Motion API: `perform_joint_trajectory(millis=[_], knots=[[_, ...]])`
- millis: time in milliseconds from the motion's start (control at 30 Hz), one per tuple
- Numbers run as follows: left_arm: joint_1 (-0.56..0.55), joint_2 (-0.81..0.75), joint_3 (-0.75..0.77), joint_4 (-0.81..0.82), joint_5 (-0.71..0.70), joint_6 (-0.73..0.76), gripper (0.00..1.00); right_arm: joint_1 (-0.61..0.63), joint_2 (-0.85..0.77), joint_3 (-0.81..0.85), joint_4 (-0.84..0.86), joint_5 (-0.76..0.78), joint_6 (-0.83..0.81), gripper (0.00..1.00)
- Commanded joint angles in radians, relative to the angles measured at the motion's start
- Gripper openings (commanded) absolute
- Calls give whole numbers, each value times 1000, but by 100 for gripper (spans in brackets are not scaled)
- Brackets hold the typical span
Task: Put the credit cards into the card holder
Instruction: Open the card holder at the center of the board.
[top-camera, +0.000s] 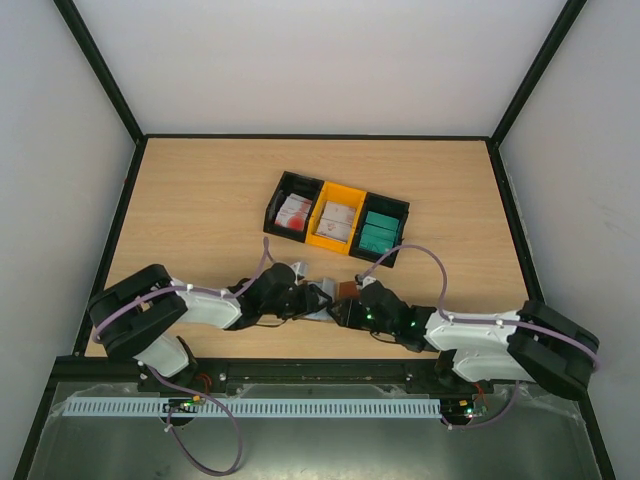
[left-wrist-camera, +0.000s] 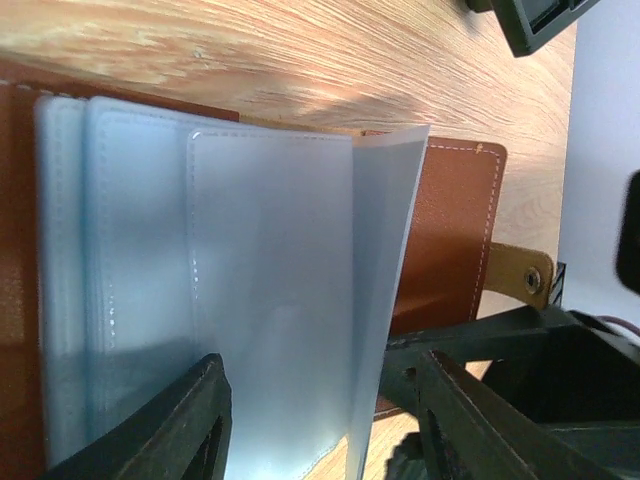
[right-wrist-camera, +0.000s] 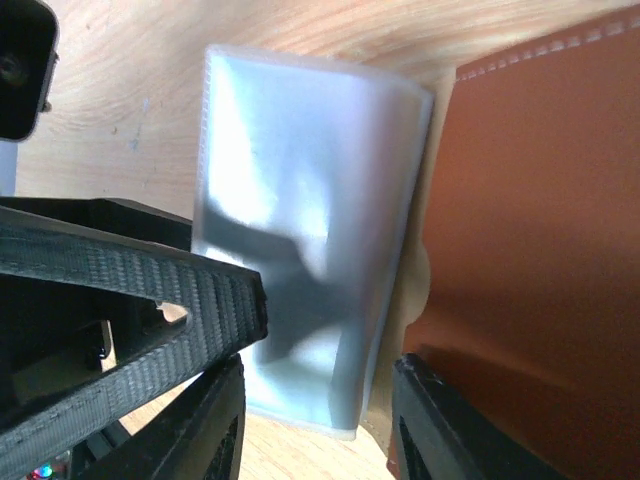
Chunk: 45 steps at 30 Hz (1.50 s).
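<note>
The card holder (top-camera: 325, 293), brown leather with pale grey-blue pockets, lies open on the table between both grippers. In the left wrist view its pockets (left-wrist-camera: 270, 300) stand up from the brown cover (left-wrist-camera: 450, 230), and my left gripper (left-wrist-camera: 320, 370) is open around one raised pocket leaf, with a gap on the right side. My right gripper (right-wrist-camera: 320, 370) is open around the pocket stack (right-wrist-camera: 310, 230), beside the brown cover (right-wrist-camera: 540, 220). The credit cards sit in the bins: white and red ones (top-camera: 293, 212), white ones (top-camera: 337, 218), teal ones (top-camera: 378, 230). Neither gripper holds a card.
The black and yellow bins (top-camera: 334, 188) stand in a row behind the card holder, mid-table. The left gripper's ribbed finger (right-wrist-camera: 150, 300) crosses the left of the right wrist view. The snap tab (left-wrist-camera: 520, 278) sticks out at the wallet's right edge.
</note>
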Motion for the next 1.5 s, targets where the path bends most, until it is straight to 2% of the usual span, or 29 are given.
perform_joint_trajectory(millis=[0,200,533,1033,1300,1467], knots=[[3,-21,31,-73,-6,70,52,-2,-93,50,-152,114,-35,44],[3,-40,67,-131,-15,125,52,-2,-148,70,-286,201,-37,49],[0,-23,117,-94,85,175,53,-2,-191,84,-372,275,-12,50],[-54,174,277,-66,107,195,51,-2,-473,118,-636,510,33,49],[-68,265,363,-114,71,223,57,-2,-497,129,-684,519,29,49],[-76,314,386,-173,-14,249,58,-2,-473,133,-695,525,28,49]])
